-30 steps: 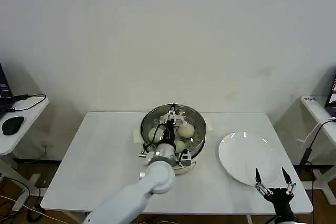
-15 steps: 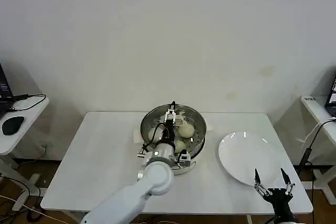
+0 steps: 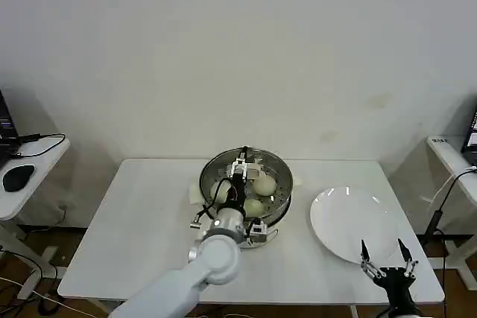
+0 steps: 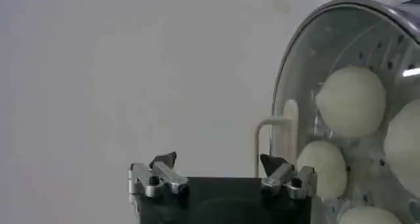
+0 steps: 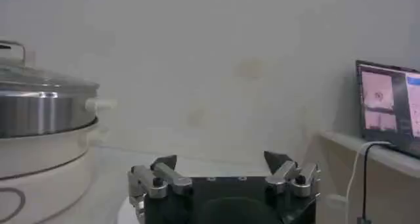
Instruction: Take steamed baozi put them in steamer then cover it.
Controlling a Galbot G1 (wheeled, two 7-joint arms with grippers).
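Observation:
The steamer (image 3: 280, 202) stands at the middle of the white table with the glass cover (image 3: 270, 163) lying on it. Through the glass I see the baozi (image 3: 264, 182) on the perforated tray, three of them plain in the left wrist view (image 4: 352, 100). My left gripper (image 3: 240, 161) hangs open just above the cover, by its pale handle (image 4: 272, 136), holding nothing. In the left wrist view the left gripper (image 4: 220, 169) has both fingers spread wide. My right gripper (image 3: 386, 257) waits open near the table's front right corner, with the steamer (image 5: 39, 113) far off to its side.
A flat white plate (image 3: 350, 221) lies right of the steamer, just beyond the right gripper. The table (image 3: 141, 221) has bare room on its left half. A side desk with a mouse (image 3: 19, 176) stands at left, and a screen (image 5: 390, 107) on a desk at right.
My left arm has drawn back a little toward me, its open gripper still over the cover. The right gripper, steamer and plate have not moved.

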